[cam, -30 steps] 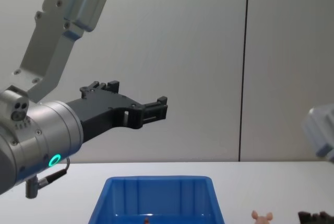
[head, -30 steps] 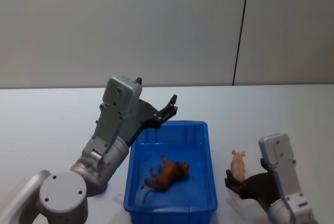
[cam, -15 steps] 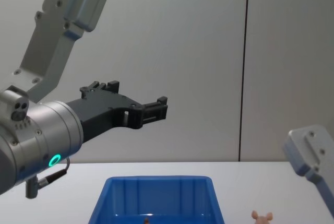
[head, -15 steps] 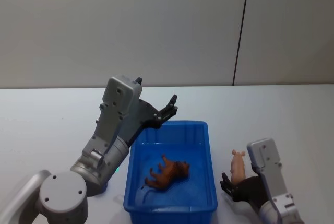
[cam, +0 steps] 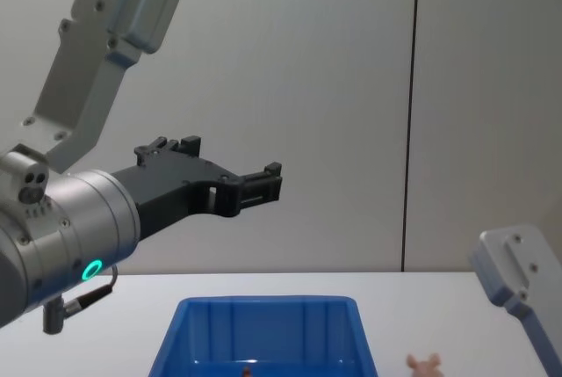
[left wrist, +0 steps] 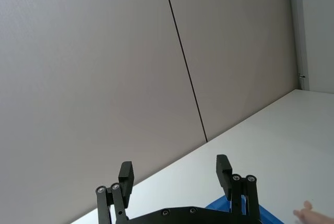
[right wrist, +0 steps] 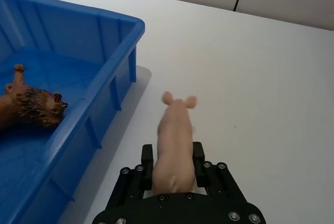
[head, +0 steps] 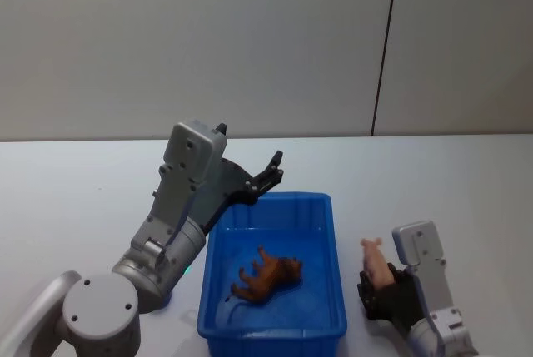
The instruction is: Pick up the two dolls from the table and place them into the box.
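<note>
Pig (right wrist: 175, 135) clamped in right claw (right wrist: 173, 153) | left claw (left wrist: 175, 166) apart near box (right wrist: 68, 31) | pig to be raised over rim (right wrist: 136, 25) first

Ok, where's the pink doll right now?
In the head view the pink doll is held in the right gripper, on the robot's right, just outside the blue box's right wall.
</note>
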